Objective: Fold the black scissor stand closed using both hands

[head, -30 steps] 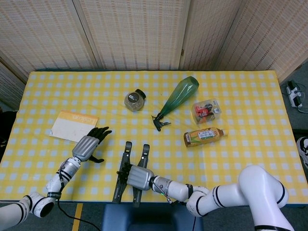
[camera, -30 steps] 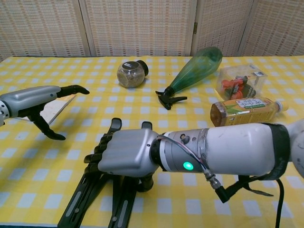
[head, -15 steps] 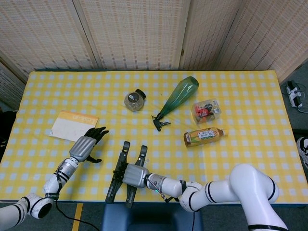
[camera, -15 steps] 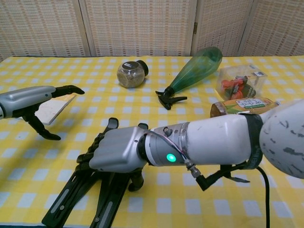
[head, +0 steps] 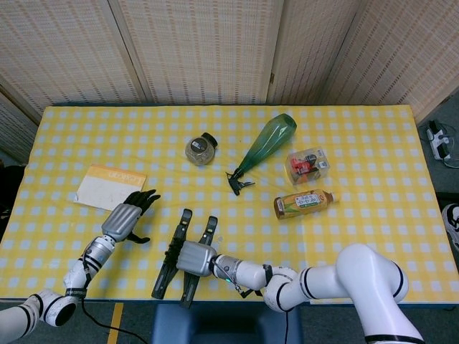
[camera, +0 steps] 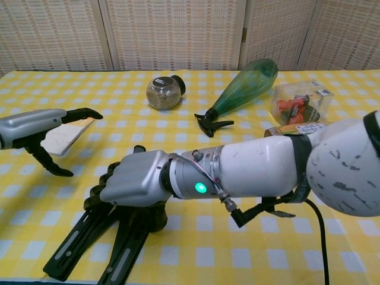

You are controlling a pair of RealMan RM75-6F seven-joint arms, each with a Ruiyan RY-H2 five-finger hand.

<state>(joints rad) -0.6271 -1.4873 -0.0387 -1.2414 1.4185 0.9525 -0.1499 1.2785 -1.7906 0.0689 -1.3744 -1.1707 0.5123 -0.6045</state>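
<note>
The black scissor stand [head: 172, 261] [camera: 80, 246] lies flat near the table's front edge, its two long bars side by side with a narrow gap. My right hand [head: 190, 258] [camera: 132, 182] lies on top of its middle, fingers curled over the left bar, gripping it. The stand's far tips are partly hidden by this hand in the chest view. My left hand [head: 129, 215] [camera: 41, 127] hovers to the left of the stand, apart from it, fingers spread and holding nothing.
A yellow and white booklet [head: 111, 186] lies behind the left hand. Further back stand a small glass jar [head: 200, 149], a lying green spray bottle [head: 262, 143], a clear box of small parts [head: 307, 164] and a lying tea bottle [head: 303, 203].
My right hand has dragged the stand leftwards, keeping its grip. The left hand has drifted slightly left and towards the front, still empty.
</note>
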